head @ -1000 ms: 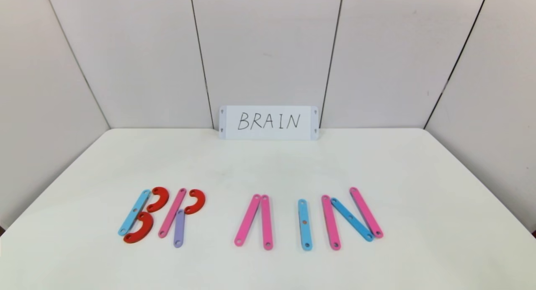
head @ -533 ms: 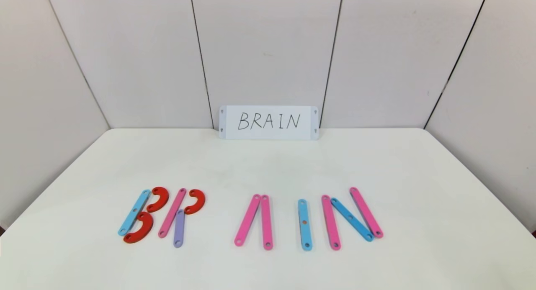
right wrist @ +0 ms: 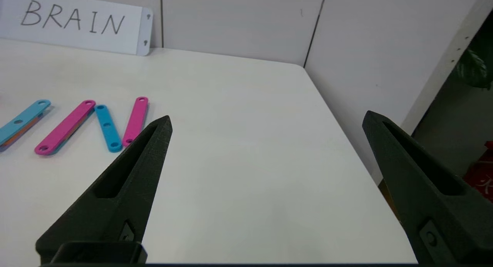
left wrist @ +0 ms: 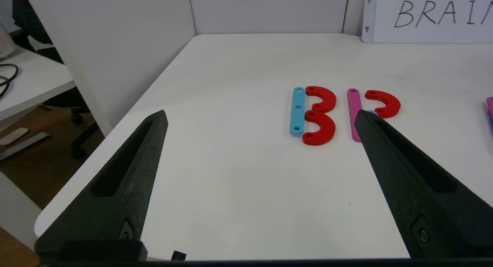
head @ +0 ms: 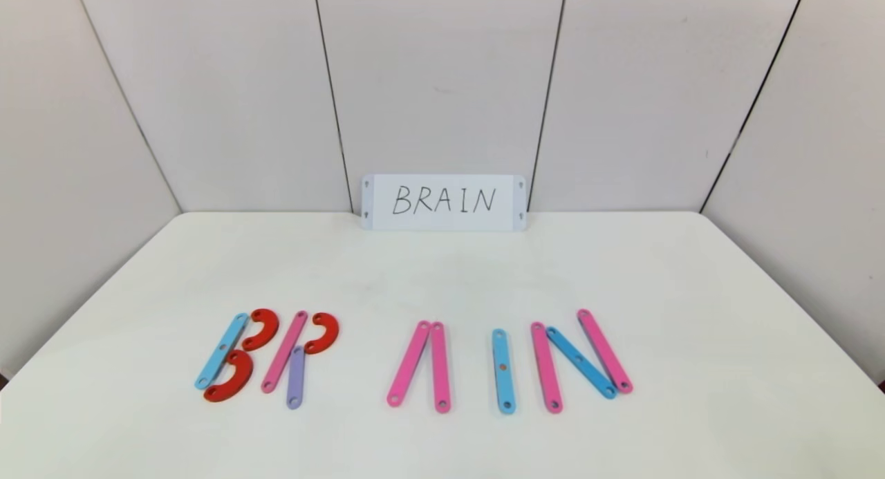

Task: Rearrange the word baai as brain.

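Observation:
The word lies in a row across the front of the white table [head: 442, 278]. From the left: a blue strip [head: 221, 351] with two red curves [head: 261, 328]; a pink strip [head: 285, 360] with a red curve [head: 323, 332] and a purple strip [head: 295, 377]; two pink strips [head: 409, 363] meeting at the top; a single blue strip [head: 503, 370]; two pink strips joined by a slanted blue strip [head: 581, 363]. Neither arm shows in the head view. My left gripper [left wrist: 261, 113] hangs open over the table's front left, short of the blue strip [left wrist: 297, 111]. My right gripper [right wrist: 267, 115] hangs open over the front right corner, holding nothing.
A white card [head: 443, 202] handwritten BRAIN leans on the back wall. Grey wall panels close in the back and both sides. Off the table's left edge are a side desk [left wrist: 31, 86] and floor; off the right edge the floor drops away.

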Controlling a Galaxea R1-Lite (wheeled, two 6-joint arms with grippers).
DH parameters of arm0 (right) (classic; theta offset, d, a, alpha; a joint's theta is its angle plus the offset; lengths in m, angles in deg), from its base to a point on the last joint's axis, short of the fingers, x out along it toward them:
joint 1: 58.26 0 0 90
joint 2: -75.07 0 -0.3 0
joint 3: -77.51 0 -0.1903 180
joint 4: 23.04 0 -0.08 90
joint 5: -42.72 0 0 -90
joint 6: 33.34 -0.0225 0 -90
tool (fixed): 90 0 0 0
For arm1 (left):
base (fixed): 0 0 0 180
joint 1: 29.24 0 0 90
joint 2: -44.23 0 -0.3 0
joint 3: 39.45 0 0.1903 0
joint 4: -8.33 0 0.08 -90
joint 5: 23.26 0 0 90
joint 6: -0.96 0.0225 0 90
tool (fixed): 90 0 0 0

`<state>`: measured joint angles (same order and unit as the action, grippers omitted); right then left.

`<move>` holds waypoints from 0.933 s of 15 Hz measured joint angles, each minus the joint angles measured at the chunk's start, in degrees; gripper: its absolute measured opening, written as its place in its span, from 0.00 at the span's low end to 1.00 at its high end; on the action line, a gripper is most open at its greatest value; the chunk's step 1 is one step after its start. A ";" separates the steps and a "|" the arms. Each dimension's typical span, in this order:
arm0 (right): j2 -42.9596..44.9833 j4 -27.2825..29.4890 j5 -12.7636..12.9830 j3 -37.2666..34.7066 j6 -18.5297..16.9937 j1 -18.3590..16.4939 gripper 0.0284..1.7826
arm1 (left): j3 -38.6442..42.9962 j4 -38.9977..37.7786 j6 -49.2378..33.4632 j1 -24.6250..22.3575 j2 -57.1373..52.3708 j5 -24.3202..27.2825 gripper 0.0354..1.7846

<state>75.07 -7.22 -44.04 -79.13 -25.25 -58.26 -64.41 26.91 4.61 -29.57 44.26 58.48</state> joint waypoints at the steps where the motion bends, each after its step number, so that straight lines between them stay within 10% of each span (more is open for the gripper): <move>1: 0.00 0.94 -1.24 0.00 0.00 0.00 0.97 | -0.05 0.24 0.59 0.00 0.00 2.18 0.95; 14: 0.00 5.73 -4.01 0.00 -0.39 0.00 0.97 | 1.60 3.97 3.25 0.02 0.00 9.91 0.95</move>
<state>75.07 -1.49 -48.05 -79.13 -25.64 -58.26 -62.81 30.88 7.87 -29.54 44.26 68.39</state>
